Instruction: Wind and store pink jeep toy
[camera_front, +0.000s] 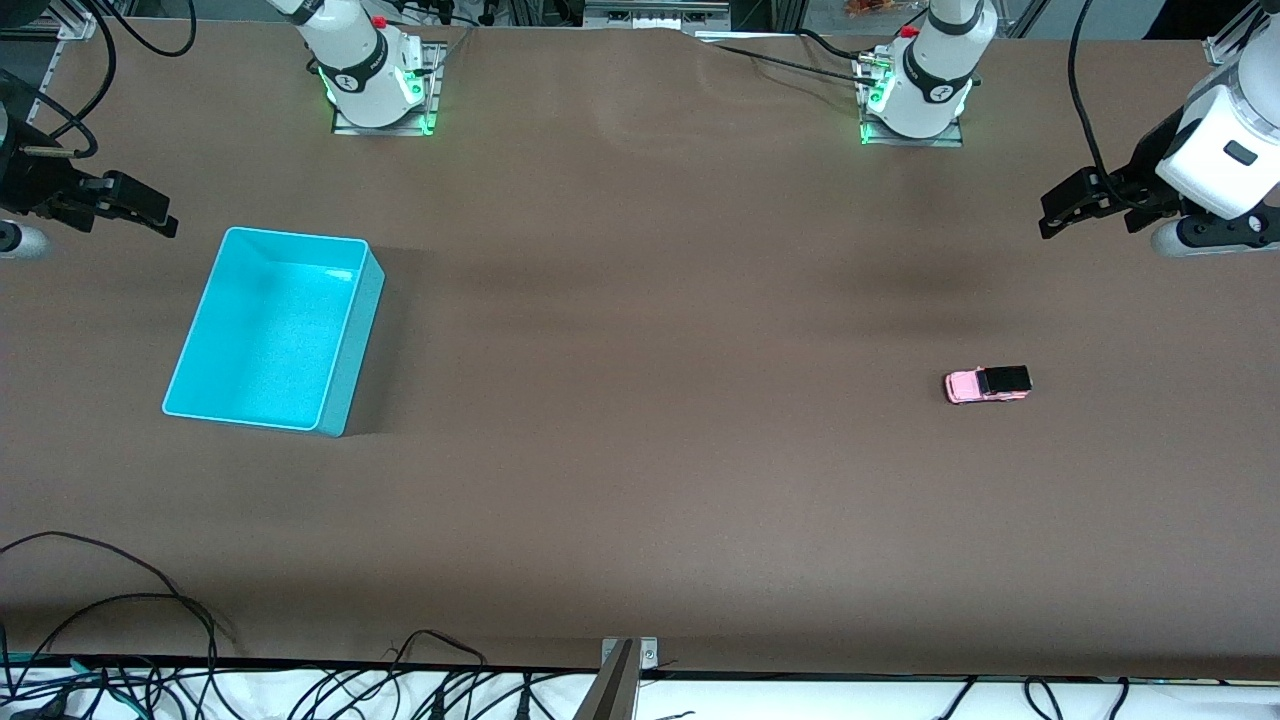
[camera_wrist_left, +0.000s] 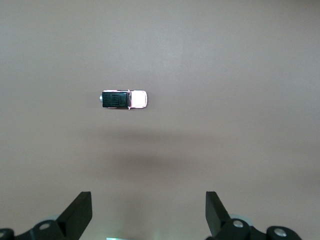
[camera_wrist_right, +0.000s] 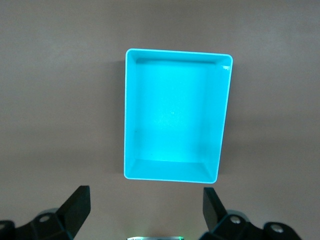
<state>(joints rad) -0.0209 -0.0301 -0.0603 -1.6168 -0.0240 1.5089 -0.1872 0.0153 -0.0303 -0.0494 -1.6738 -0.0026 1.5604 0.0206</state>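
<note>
Brown table (camera_front: 640, 480), matte, broad, running from the robots' bases down to the edge nearest the front camera. Carries two loose things, set well apart. Toward the right arm's end: turquoise bin (camera_front: 270, 330), rectangular, open-topped, standing upright on its base, nothing visible inside. Toward the left arm's end: pink jeep toy (camera_front: 987, 384), tiny, on its wheels, black roof up, a little nearer the front camera than the bin's middle. Bears both arm base plates along the edge farthest from that camera. Shows soft shadows across the surface.
</note>
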